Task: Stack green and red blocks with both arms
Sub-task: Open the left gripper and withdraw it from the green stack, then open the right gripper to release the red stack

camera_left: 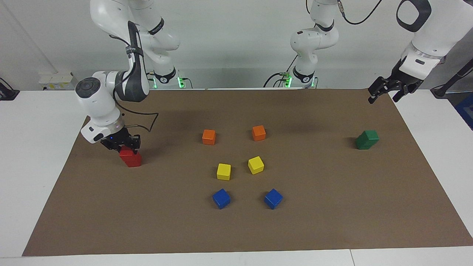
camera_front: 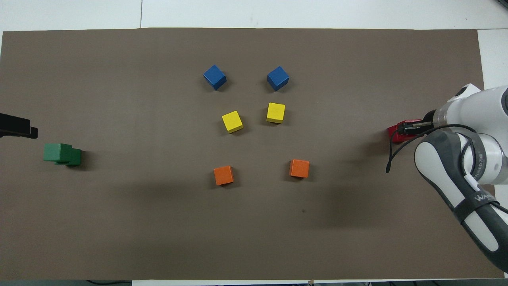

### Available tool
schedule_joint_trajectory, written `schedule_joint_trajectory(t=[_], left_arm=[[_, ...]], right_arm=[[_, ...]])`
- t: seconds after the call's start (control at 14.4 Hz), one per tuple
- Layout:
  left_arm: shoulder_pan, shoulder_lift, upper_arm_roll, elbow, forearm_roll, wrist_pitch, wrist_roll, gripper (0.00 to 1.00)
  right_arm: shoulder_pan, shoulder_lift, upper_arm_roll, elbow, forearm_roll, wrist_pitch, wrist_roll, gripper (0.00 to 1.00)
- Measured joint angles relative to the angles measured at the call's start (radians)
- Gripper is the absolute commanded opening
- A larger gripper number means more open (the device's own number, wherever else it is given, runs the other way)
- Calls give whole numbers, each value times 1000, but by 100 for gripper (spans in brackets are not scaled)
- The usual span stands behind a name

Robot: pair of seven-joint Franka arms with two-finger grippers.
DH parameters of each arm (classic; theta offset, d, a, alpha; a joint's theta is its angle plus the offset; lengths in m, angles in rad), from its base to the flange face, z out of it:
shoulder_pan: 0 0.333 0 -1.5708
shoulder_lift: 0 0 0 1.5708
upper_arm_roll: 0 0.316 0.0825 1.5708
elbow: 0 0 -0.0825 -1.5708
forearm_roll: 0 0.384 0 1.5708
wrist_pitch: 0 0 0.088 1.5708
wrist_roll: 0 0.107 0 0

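Two dark green blocks (camera_left: 367,139) stand stacked, the upper one offset, near the left arm's end of the mat; the stack also shows in the overhead view (camera_front: 62,154). My left gripper (camera_left: 384,96) is open and empty, raised over the middle of the mat's end near that stack, and it shows at the edge of the overhead view (camera_front: 27,129). Two bright red blocks (camera_left: 130,157) sit one on the other near the right arm's end. My right gripper (camera_left: 125,148) is down on the upper red block (camera_front: 398,132) and shut on it. The arm hides most of the red stack from above.
Two orange cubes (camera_left: 208,137) (camera_left: 258,133), two yellow cubes (camera_left: 223,171) (camera_left: 255,165) and two blue cubes (camera_left: 221,198) (camera_left: 273,198) lie in pairs at the middle of the brown mat (camera_left: 332,214). White table surrounds the mat.
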Motion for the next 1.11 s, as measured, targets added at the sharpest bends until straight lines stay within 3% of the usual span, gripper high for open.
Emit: schedule_joint_trajectory(t=[0.9,0.97,1.11], left_arm=[[-45,-8,-1,8,1,-6,-38,100],[-45,-8,-1,9,2,-6,-38,100],[-45,-8,-1,23,13,-8,-38,100]], right_arm=[[0,0,0,-12,0,12,0,0],[0,0,0,-12,0,12,-3,4],[0,0,0,-14,0,20,-13,37]])
